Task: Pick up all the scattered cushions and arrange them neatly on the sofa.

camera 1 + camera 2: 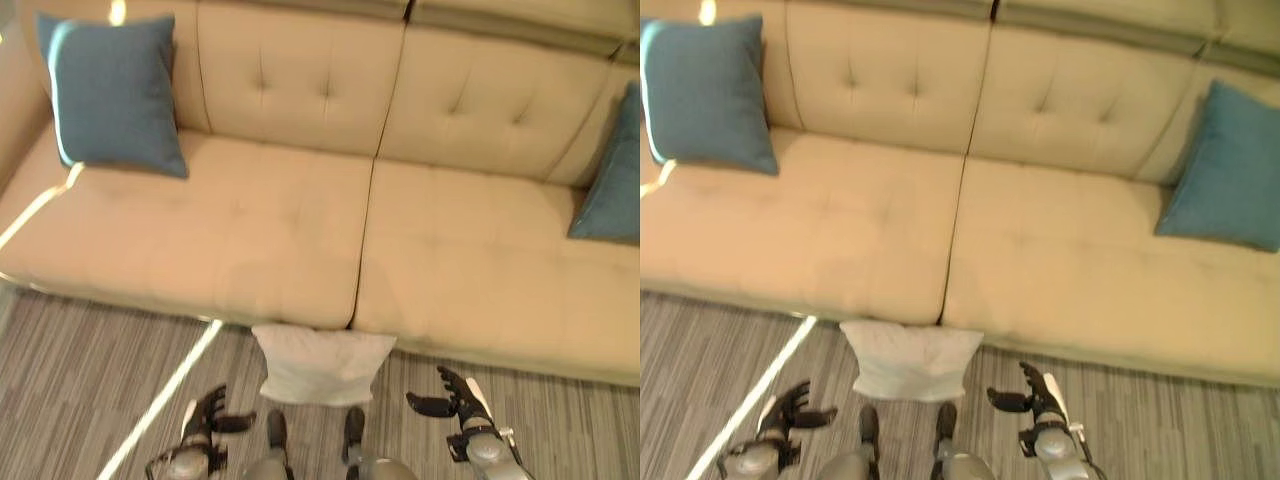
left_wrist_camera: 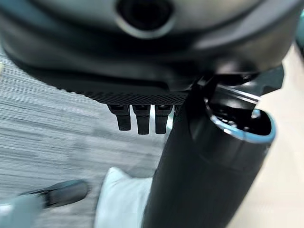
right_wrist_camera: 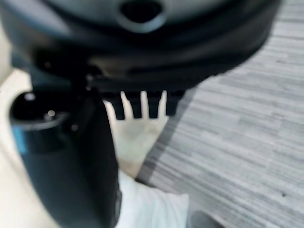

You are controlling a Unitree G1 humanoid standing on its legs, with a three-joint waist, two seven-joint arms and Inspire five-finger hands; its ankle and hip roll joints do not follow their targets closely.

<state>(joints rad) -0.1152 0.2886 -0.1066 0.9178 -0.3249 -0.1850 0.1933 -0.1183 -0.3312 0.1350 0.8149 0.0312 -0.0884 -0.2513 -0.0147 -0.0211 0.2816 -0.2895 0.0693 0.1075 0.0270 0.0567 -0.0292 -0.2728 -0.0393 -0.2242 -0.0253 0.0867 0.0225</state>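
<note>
Striped grey carpet (image 1: 90, 370) ran up to a long beige sofa (image 1: 300, 230), and that was where the whole business stood. Two blue cushions were already up on the seat: one (image 1: 112, 90) propped against the back at the robot's left end, the other (image 1: 1230, 165) leaning at the right end. A white cushion (image 1: 320, 362) lay on the floor, its far edge touching or tucked just under the sofa's front where the two seat pads met.

Both hands hung low on either side of it, near but apart from it. The left hand (image 1: 208, 415) was empty, fingers loosely spread with the thumb pointing toward the white cushion. The right hand (image 1: 455, 398) was empty too, fingers relaxed and held apart.

By my reckoning the white one was the last to be lifted, and the trouble would lie in the grab. It sat close in front of the robot's own stance, so a reach down could be cramped. A soft, flat thing like that could sag or slip out of a one-sided pinch, and its tucked edge might drag on the sofa's base. Dropped carelessly in the middle, it could slump flat instead of standing.
</note>
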